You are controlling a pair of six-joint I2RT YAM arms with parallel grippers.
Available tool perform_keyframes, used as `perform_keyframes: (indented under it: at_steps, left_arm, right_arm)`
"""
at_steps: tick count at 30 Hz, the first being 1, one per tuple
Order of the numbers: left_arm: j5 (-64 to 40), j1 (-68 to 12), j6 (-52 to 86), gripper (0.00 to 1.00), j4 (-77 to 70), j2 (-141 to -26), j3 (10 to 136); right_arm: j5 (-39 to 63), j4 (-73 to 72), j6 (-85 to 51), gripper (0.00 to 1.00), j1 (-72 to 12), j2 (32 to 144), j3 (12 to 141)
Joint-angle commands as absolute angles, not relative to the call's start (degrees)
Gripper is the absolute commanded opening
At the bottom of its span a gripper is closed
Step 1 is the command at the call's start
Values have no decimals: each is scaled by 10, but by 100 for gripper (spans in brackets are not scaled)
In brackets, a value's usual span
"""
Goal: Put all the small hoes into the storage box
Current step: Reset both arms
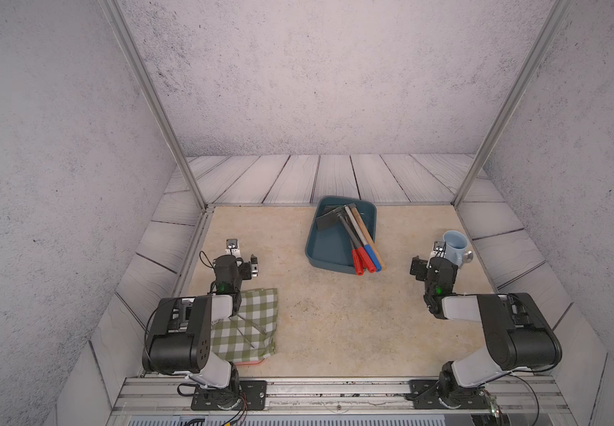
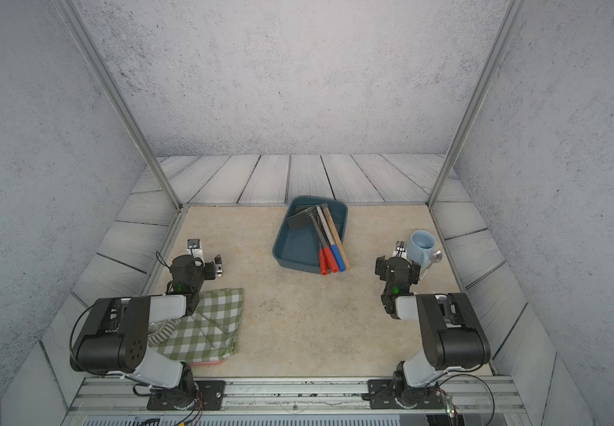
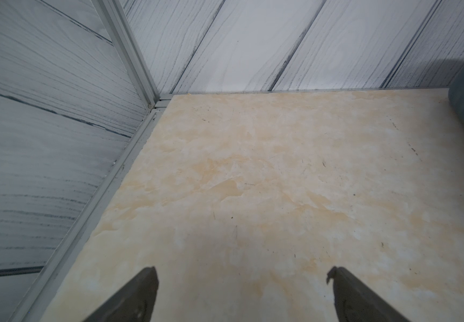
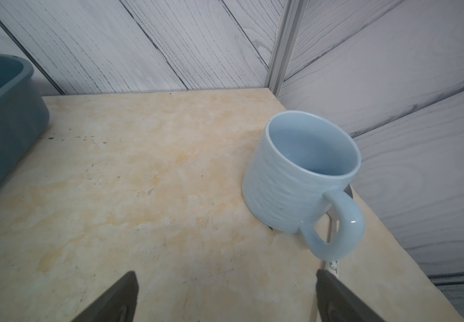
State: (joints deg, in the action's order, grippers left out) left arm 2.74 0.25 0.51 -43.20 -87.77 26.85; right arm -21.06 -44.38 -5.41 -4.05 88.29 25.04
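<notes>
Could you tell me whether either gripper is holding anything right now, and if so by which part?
Nothing is held. The left gripper and the right gripper both stand open and empty; the tools lie in the storage box.

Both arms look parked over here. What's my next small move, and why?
Likely none: hold both arms parked. What looks like the small hoe already lies in the storage box among other tools, blade inside, their handles overhanging the near rim. The left claw and right claw are open and empty, away from the box.
</notes>
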Motion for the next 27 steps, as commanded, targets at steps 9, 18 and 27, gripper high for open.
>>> perform_keyframes:
  at_steps: [9, 18, 27]
  left_arm:
    - [27, 1, 10, 99, -430, -878, 269]
    - [27, 2, 10, 99, -430, -878, 270]
    - [27, 2, 10, 99, -430, -878, 270]
  right_arm:
    - [-207, -448, -59, 99, -39, 881, 249]
    - [-206, -447, -59, 99, -39, 881, 250]
    - [-210, -462, -55, 99, -39, 876, 242]
